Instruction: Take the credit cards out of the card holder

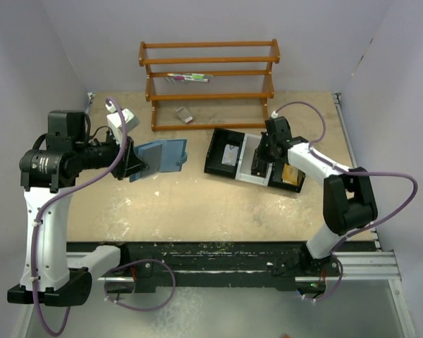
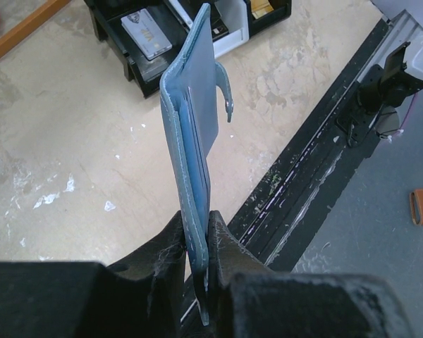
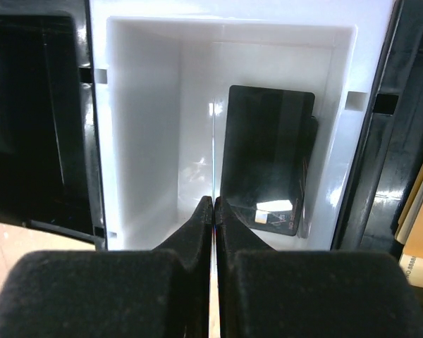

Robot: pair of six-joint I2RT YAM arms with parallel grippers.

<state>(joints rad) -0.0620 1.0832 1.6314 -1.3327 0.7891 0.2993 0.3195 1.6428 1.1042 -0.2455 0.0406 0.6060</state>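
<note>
- The right gripper (image 3: 213,204) is pinched tight on a credit card (image 3: 213,151), which shows in its wrist view only as a thin pale line standing edge-on between the jaws.
- It hangs over the white compartment (image 3: 148,105) in the middle of the tray (image 1: 215,151). A second dark card (image 3: 268,151) lies flat there against the right-hand wall.
- The left gripper (image 2: 197,229) is clamped on the lower edge of the card holder (image 2: 194,120). It holds the holder upright above the table (image 2: 70,155), opened out, with the snap tab (image 2: 226,95) hanging free on the far side.
- From above, the card holder sits well to the left of the tray, apart from it.
- The step in hand looks like the drop-off: one card pulled and about to join the one in the tray.
- The next move calls for parting the right jaws so the card falls inside the white walls rather than onto a rim.
- After that, the right arm would need to go back to the holder's pocket. Whether any cards are left in it cannot be told from these views.
</note>
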